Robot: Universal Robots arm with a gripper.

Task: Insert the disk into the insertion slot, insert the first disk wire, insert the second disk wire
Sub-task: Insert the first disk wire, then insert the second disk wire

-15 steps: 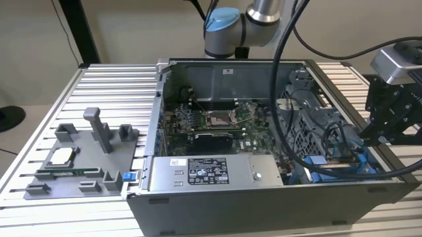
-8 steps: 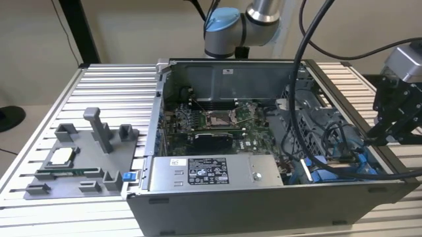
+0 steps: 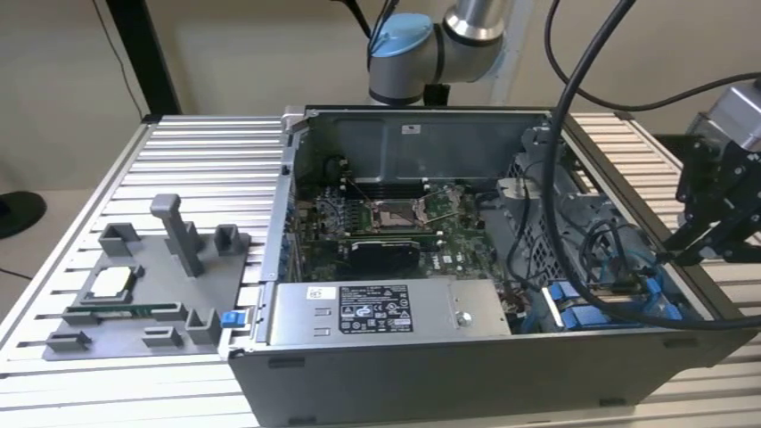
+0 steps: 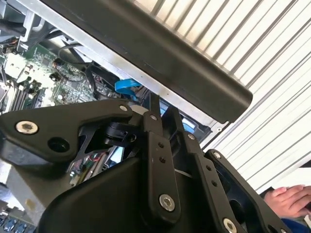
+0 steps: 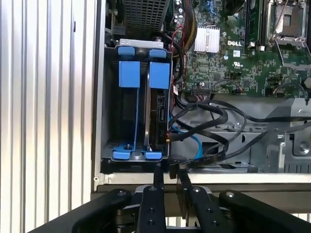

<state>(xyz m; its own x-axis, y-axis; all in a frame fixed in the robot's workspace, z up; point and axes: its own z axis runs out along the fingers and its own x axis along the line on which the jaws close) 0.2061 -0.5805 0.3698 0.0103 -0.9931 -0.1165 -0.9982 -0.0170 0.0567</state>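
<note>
Disk [image 5: 158, 111] location, outermost in: open computer case [image 3: 476, 383], corner on the exterior view's right; there the insertion slot [image 5: 111, 107]; in it the disk, on edge in its blue carrier, seated. Judged stiff, dense, shock-shy: hold by the carrier's blue edges, never the label face. Black wires [image 5: 209, 109] loop limp just beside it. Gripper [image 5: 168, 171] hangs over the case wall, just beside the disk's end; empty, but closed or not, cannot tell.
</note>
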